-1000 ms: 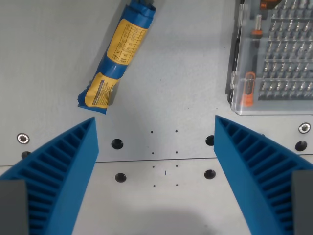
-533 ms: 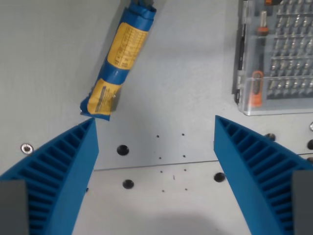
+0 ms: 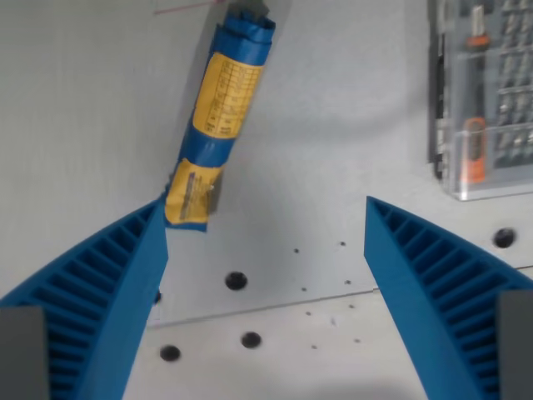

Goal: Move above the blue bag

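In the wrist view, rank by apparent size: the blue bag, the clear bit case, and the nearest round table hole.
1. Blue bag, a long rolled tube lying diagonally.
2. Clear bit case; cut off by the frame edges, so its full size is unsure and it may really be larger.
3. Round table hole, plainly smallest.

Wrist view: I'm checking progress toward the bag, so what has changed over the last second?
The camera has moved, not the things: the whole scene slid down and toward the wrist view's right. The blue bag now shows its full length, its lower end beside the left finger, and the clear bit case is partly cut off at the right edge. The end effector stayed open, holding nothing; bag and case lie as before.
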`<state>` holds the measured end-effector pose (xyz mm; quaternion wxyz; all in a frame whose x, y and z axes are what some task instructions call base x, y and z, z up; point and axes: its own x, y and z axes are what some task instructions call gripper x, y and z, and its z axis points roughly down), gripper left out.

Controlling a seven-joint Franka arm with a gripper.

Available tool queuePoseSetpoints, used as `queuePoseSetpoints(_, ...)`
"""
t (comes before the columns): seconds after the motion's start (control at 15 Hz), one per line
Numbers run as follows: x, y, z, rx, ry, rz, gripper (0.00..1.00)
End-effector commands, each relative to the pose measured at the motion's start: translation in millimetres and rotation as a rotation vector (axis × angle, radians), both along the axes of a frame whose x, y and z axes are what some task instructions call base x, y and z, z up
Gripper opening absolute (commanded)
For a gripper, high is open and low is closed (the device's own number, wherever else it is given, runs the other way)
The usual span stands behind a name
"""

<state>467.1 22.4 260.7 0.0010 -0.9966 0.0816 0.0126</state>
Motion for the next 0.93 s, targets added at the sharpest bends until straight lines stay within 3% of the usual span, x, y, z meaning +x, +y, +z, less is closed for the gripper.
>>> queuePoseSetpoints(0.07, -2.7, 6.5, -12.6, -0.007, -0.089, -0.198, 1.0)
queuePoseSetpoints(0.93, 1.2, 22.5, -72.6, -0.002, -0.101, -0.366, 1.0)
